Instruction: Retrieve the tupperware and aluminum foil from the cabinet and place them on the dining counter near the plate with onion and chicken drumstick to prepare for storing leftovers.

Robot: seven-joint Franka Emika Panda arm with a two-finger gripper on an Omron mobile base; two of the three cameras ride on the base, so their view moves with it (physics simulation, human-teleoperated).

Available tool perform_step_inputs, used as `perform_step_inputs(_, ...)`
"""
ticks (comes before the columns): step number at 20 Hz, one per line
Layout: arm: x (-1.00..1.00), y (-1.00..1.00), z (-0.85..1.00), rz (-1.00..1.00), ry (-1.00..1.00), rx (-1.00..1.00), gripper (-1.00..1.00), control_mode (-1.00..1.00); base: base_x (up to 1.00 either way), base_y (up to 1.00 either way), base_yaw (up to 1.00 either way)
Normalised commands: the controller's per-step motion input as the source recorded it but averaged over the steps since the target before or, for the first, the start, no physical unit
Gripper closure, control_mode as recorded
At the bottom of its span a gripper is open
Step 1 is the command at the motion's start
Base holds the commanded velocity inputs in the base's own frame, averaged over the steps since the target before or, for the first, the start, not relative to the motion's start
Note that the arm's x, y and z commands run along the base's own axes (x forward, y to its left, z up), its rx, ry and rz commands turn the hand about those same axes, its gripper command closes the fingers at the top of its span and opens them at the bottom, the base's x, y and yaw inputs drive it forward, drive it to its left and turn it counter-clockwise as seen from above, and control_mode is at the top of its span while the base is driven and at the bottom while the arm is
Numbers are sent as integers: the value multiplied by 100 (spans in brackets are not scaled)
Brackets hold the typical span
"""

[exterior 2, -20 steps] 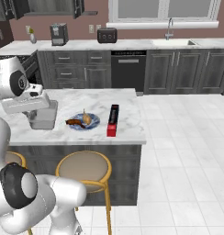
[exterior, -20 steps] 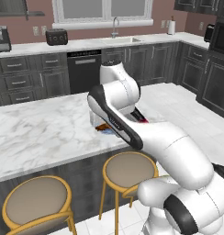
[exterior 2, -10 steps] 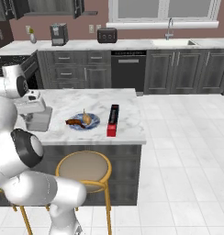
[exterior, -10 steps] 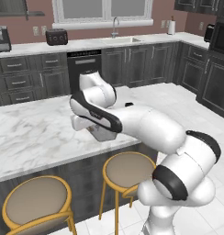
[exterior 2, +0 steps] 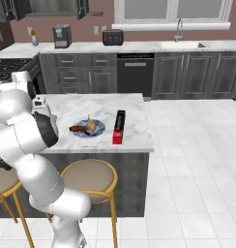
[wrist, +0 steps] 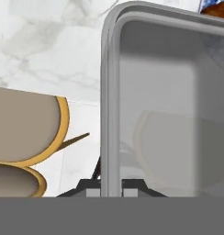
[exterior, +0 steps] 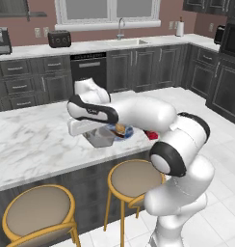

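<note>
At the near edge of the tabletop [exterior: 32, 144]: tupperware [exterior: 101, 137], rim pinched in the hand [wrist: 111, 190], partly overhanging the stools [wrist: 22, 126]. Just at its 3 o'clock, plate [exterior 2: 87, 129] with chicken drumstick [exterior 2: 79, 128]; farther at 3 o'clock, aluminum foil [exterior 2: 119, 126]

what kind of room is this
A home kitchen, rendered in simulation. A sink with a tap sits under a window, a toaster and a coffee maker stand on the wall counter, and a marble-topped island has round stools drawn up to it.
</note>
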Motion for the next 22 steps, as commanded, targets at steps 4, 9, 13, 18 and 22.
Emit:
perform_step_inputs(4, 53, 4, -48, 0, 0, -1, 100, -100, 0, 0, 0)
perform_step_inputs(9, 50, 3, -48, 0, 0, 0, 100, -100, 0, 0, 0)
perform_step_inputs(13, 49, 7, -49, 0, 0, -1, 100, -100, 0, 0, 0)
perform_step_inputs(18, 50, 11, -47, 0, 0, -2, 100, -100, 0, 0, 0)
perform_step_inputs(22, 57, 14, -41, 0, 0, -2, 100, -100, 0, 0, 0)
